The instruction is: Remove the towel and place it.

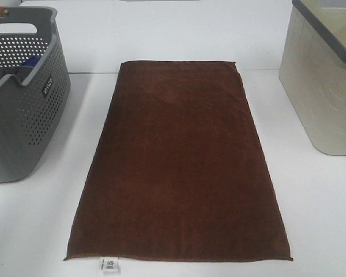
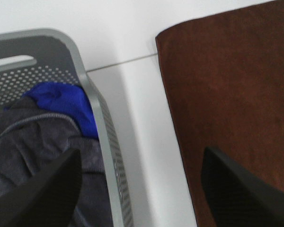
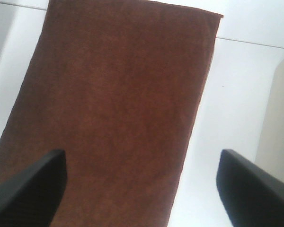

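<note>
— Since the towel [image 1: 179,161] lies spread flat on the white worktop [image 1: 317,208] between the grey basket [image 1: 23,98] and the beige bin [image 1: 323,86], what could go wrong from here?

— A pinch taken on the flat plush would likely catch only a shallow fold, and the cloth could slip out as it rises. It is long, too; lifted by one corner, its trailing end might drag against the basket's rim or sweep the bin.

— And where is it relative to each pincer?

— The left pincer [image 2: 142,189] hangs with its jaws partly open, holding nothing, astride the strip of worktop between the basket's wall and the towel's long edge. The right pincer [image 3: 146,187] is spread and likewise empty, one finger over the cloth, the other over bare worktop near the bin, so the towel's other long edge runs between them.

— Touching?

— No; both pincers hang well above the cloth.
</note>
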